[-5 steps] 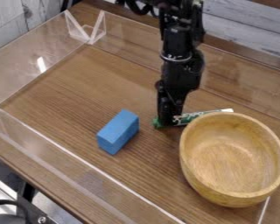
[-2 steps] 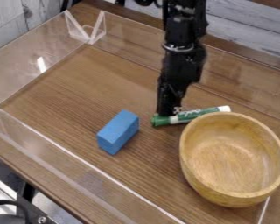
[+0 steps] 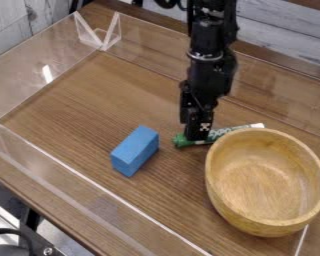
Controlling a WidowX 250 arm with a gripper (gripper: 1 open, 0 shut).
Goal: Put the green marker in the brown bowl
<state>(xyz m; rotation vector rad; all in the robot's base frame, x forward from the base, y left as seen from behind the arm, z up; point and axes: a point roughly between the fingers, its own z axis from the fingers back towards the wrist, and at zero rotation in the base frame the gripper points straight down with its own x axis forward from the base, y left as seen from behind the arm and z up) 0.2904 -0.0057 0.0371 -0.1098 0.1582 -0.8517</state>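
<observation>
From where I stand, the job looks barely begun; the green marker (image 3: 219,134) lies on the counter (image 3: 72,102), just beyond the upper rim of the brown bowl (image 3: 266,184), its white end close to that rim, and nothing of it is inside. The black arm (image 3: 210,52) reaches down from the far side, and the claw (image 3: 198,131) is right at the green end of the marker; it seems to be lined up for a grip, though its dark fingers run together so much from here that I cannot tell how far open they are, nor whether they have hold of anything; the marker looks to be lying flat on the wood, so I would not call it lifted. What is left, as I judge it, is nearly everything: get a sure pinch on the marker, raise it above the thick rim, carry it the short way over and let it drop in; the blue block (image 3: 135,151) stands off to the side and has no part in this. As for brands or labels, I can read none; the marker has green markings along its pale barrel, too small to make out; the bowl and the block show no writing that I can see.
</observation>
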